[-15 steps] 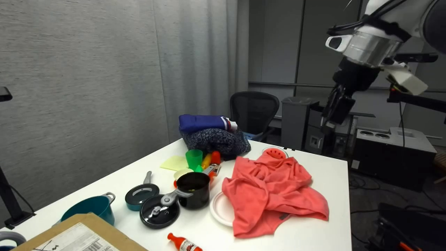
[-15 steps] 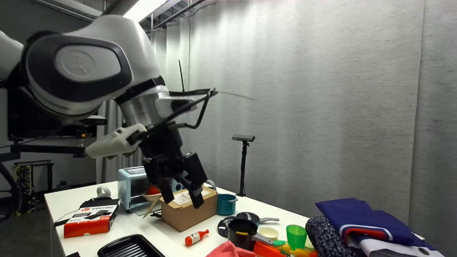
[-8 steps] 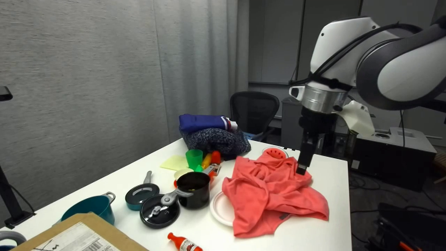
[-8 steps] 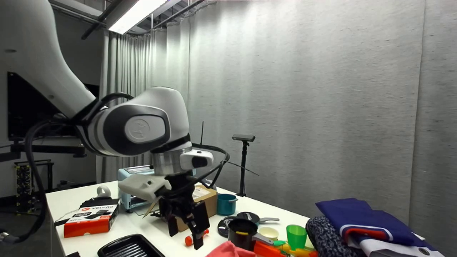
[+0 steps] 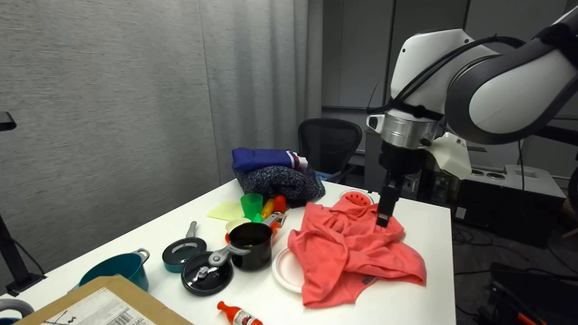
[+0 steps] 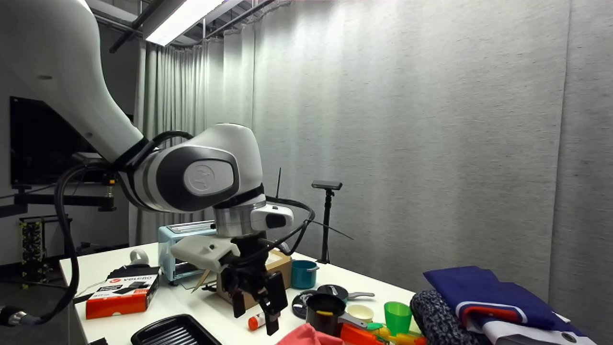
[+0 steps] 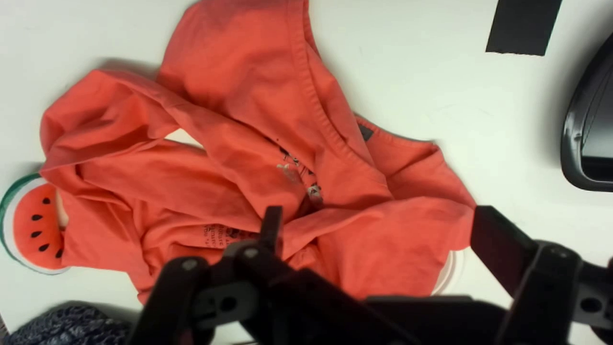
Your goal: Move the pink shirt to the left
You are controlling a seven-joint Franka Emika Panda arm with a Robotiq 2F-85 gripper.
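The pink shirt (image 5: 350,246) lies crumpled on the white table, partly over a white plate (image 5: 284,273). Only a small part of the shirt (image 6: 309,336) shows at the bottom edge of an exterior view. In the wrist view the shirt (image 7: 249,62) fills the middle, with printed patches in its folds. My gripper (image 7: 377,211) is open, its fingers wide apart, with shirt fabric below and between them. It points down over the shirt, seen in both exterior views (image 5: 383,221) (image 6: 255,320). It holds nothing, and I cannot tell its exact height above the cloth.
A watermelon-pattern item (image 5: 356,197) touches the shirt's far edge. A black pot (image 5: 250,253), a lid (image 5: 207,280) and a red bottle (image 5: 239,314) stand beside it. A dark knit bundle (image 5: 280,183) lies at the back. A black ridged tray (image 6: 175,330) and cardboard box (image 6: 282,268) are near.
My gripper has come down from high above the table and swung over the shirt, then shifted slightly further across it in the last half second. The shirt has not moved.
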